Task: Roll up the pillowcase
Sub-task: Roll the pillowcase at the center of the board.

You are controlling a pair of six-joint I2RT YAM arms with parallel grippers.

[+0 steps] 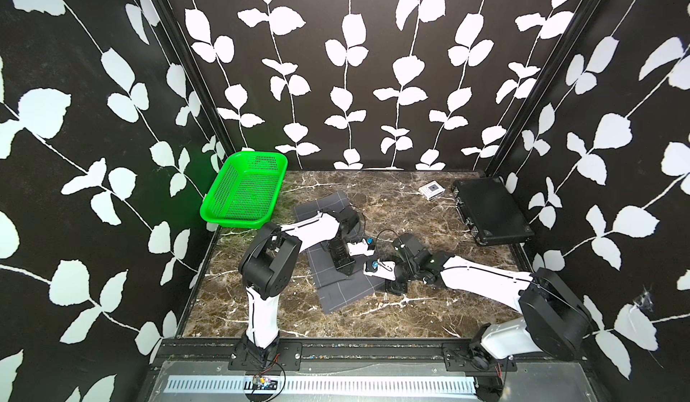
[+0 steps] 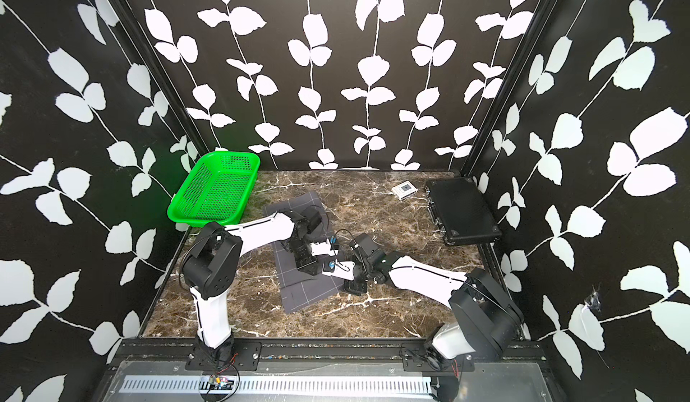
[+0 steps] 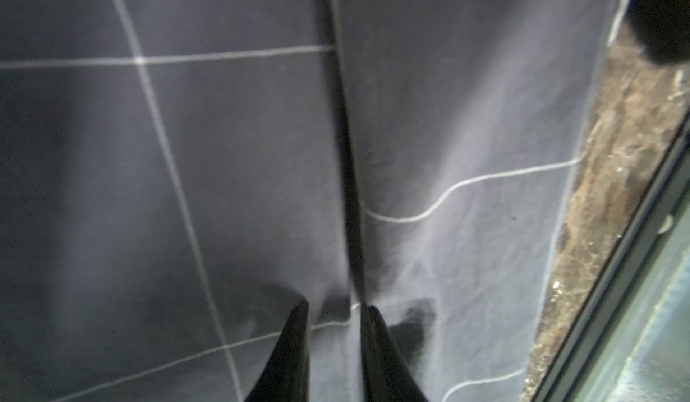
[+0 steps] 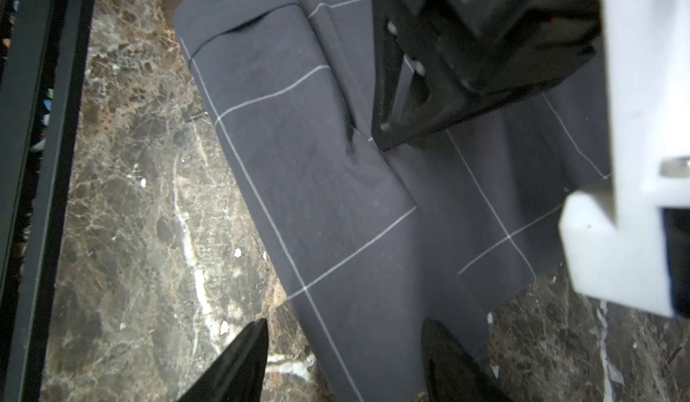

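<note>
The pillowcase (image 1: 347, 292) (image 2: 302, 295) is dark grey cloth with thin white grid lines. It lies folded into a long strip, slanting across the marble table. My left gripper (image 1: 345, 271) (image 2: 308, 269) points down onto the middle of the strip. In the left wrist view its fingertips (image 3: 298, 329) rest on the cloth a narrow gap apart, and a fold edge runs between them. My right gripper (image 1: 395, 288) (image 4: 345, 325) hovers low at the strip's near right corner. It is open wide, with one finger over the cloth (image 4: 317, 195) and one over bare marble.
A green mesh basket (image 1: 242, 191) leans at the back left corner. A rigid black case (image 1: 489, 209) lies at the back right, with a small white box (image 1: 431, 191) beside it. Black frame rails border the marble table (image 1: 410, 314) at the front and the sides.
</note>
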